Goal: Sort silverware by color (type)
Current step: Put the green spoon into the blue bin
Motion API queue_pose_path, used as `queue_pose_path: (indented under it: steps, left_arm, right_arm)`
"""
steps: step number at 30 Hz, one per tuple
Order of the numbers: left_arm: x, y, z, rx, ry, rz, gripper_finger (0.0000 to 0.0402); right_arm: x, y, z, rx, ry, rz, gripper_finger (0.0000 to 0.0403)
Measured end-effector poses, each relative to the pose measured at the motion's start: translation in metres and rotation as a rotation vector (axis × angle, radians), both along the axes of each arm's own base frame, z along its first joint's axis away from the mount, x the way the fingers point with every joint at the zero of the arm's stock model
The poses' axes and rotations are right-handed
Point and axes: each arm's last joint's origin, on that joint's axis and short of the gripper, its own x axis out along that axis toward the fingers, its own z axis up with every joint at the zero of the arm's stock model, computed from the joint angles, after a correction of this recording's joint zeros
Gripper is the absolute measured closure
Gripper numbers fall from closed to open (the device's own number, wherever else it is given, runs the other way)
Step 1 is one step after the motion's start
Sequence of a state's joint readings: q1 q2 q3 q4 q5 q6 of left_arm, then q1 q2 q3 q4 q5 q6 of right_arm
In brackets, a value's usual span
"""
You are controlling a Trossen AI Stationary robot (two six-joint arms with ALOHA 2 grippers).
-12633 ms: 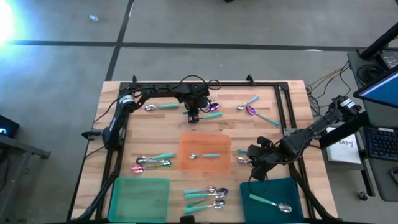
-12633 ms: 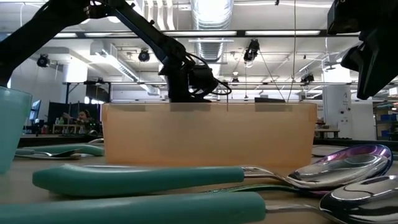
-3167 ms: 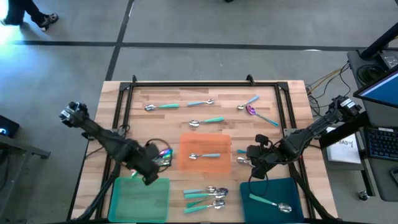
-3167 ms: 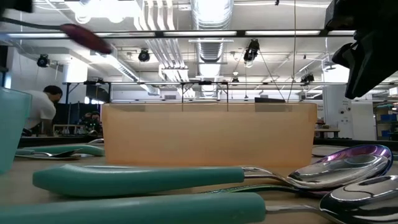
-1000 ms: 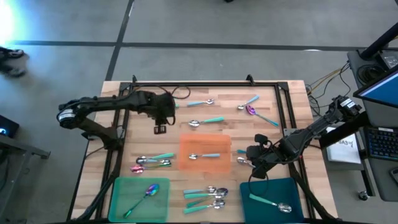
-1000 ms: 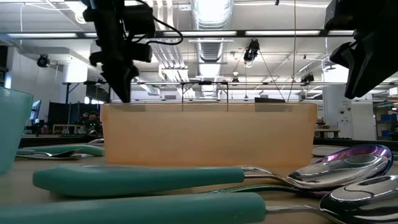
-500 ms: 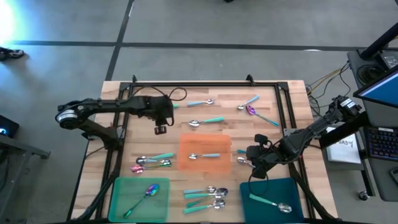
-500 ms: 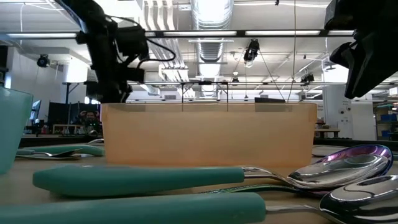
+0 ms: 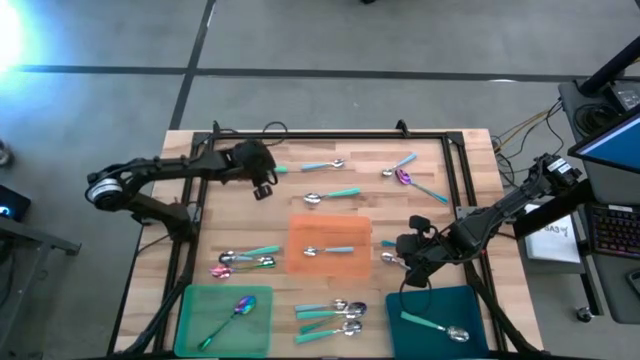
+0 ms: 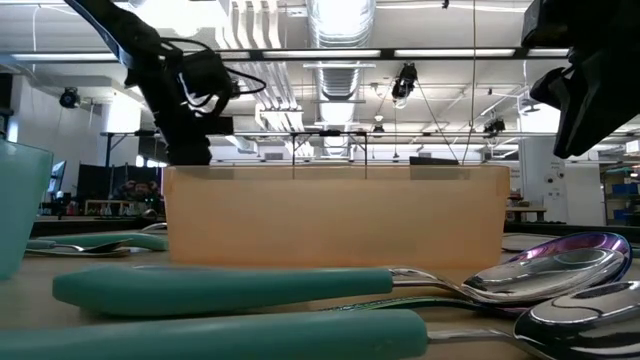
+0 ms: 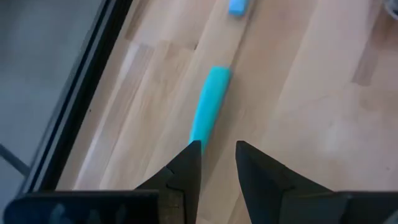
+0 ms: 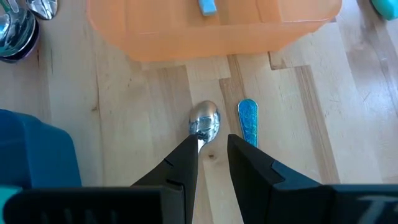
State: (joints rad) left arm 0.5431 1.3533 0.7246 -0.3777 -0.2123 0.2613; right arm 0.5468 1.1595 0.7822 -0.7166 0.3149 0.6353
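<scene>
Nearest, the green tray [image 9: 195, 300] now holds an iridescent spoon [image 9: 238, 307] where it lay bare seconds ago, so one piece more is sorted. The teal tray [image 9: 470, 300] keeps its single silver spoon [image 9: 435, 326].

Between that tray and the orange tray [image 9: 300, 235], the right pincer [image 9: 405, 262] has not stirred. Its fingers stand narrowly apart over a silver-bowled spoon [image 12: 204, 123] on the worktop [image 9: 470, 160]; whether they touch it I cannot tell.

Farthest, the left pincer [image 9: 262, 188] has swung from the green tray to the back row. Its fingers are slightly apart and empty, just short of a teal handle [image 11: 208, 106]. That spoon is likely the next pick; most of the silverware still lies loose.
</scene>
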Motion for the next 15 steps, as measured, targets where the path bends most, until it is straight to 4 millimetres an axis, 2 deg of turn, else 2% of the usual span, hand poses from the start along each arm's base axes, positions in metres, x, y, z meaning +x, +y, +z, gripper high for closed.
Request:
queue_pose_path:
  steps: [11,15]
  left_arm:
    - [-0.0055,0.0052,-0.0039,-0.14,-0.052,-0.016,0.0317]
    - [-0.0061,0.0092,-0.0083,-0.12,-0.019,0.003,0.0297]
  right_arm:
    - [0.0,0.0,0.0,0.0,0.0,0.0,0.0323]
    - [0.0001,0.0,0.0,0.0,-0.001,0.0,0.0323]
